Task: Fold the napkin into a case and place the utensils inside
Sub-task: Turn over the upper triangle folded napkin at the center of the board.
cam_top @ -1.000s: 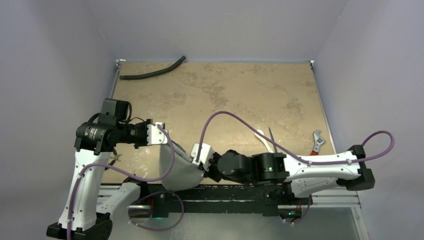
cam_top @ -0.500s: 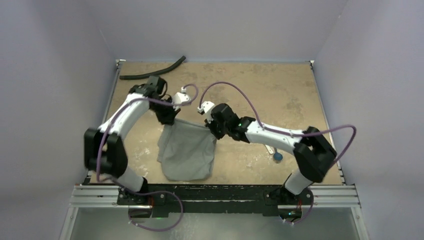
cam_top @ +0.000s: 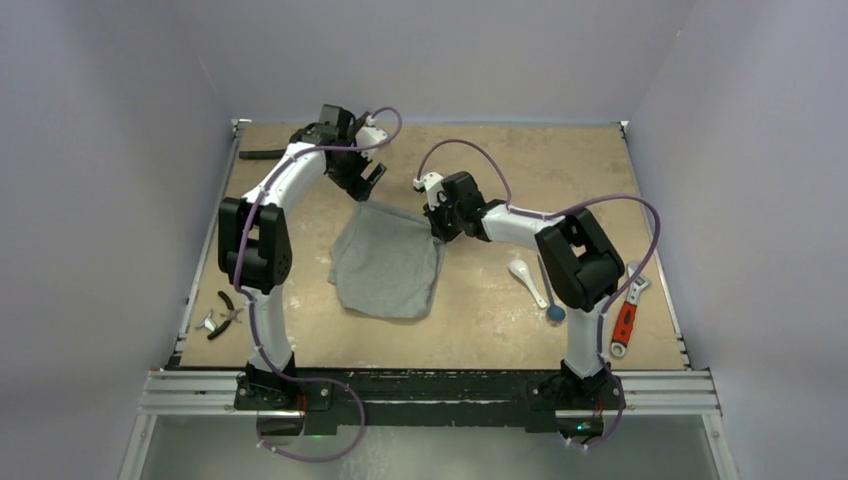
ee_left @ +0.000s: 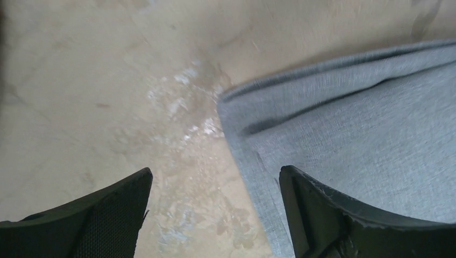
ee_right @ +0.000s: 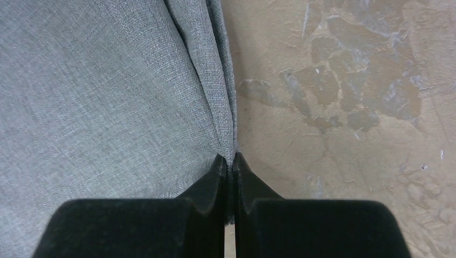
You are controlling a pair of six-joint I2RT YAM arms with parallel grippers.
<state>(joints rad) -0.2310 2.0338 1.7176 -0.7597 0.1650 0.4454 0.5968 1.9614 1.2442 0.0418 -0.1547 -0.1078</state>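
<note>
Top external — left tool now spread wide, napkin released, right tool pinching edge

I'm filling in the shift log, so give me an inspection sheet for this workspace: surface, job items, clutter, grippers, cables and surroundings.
Surface: tan table, mottled and scuffed.
Job's things: grey napkin lying loosely layered, not yet a case; white spoon and blue-tipped stick lie to its right, outside it.
Clutter: red-handled wrench by the right edge; black hose at the far left; pliers at the near left.
Grippers: left gripper open over the napkin's corner, holding nothing; right gripper shut on the napkin's edge.
Cables: purple cables loop along both arms; no snag seen.
Surroundings: pale walls on three sides; metal rail at the near edge.
</note>
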